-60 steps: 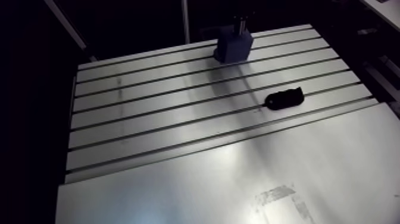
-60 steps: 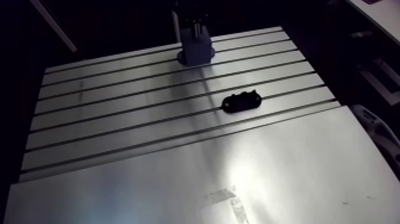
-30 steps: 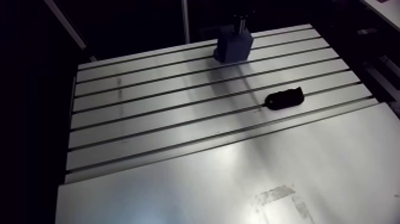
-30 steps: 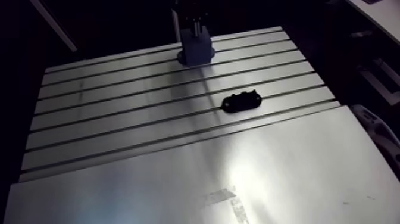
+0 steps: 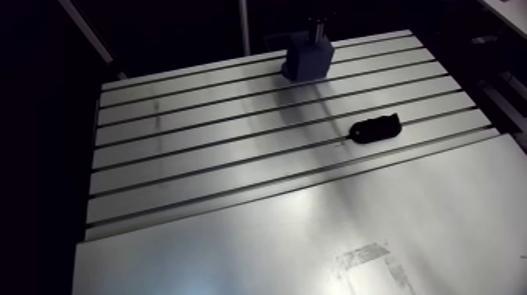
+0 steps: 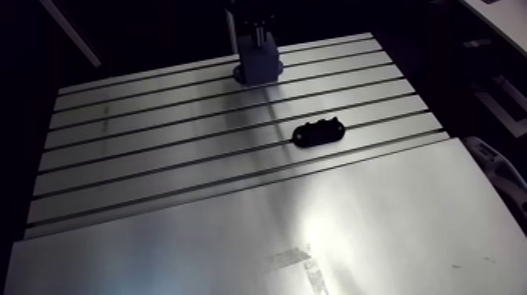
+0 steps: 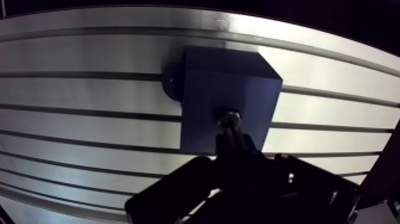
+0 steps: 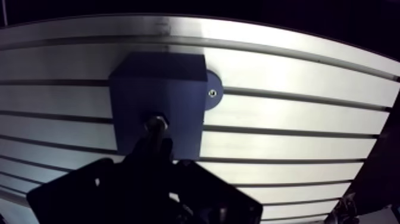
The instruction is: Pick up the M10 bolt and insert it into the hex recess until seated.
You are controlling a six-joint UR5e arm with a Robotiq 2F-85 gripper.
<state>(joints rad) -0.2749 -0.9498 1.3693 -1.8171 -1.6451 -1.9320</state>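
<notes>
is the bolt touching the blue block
Cannot tell. The wrist view looks straight down the bolt onto the blue block, hiding any gap; the arm view shows them too small to judge.

Slotted aluminium table (image 5: 196,149), bright light patch (image 6: 325,223), dark surroundings

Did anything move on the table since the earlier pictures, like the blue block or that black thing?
Nothing visibly moved. The bolt is at the blue block just as before, and the black piece lies in the same spot on the slotted table.
</notes>
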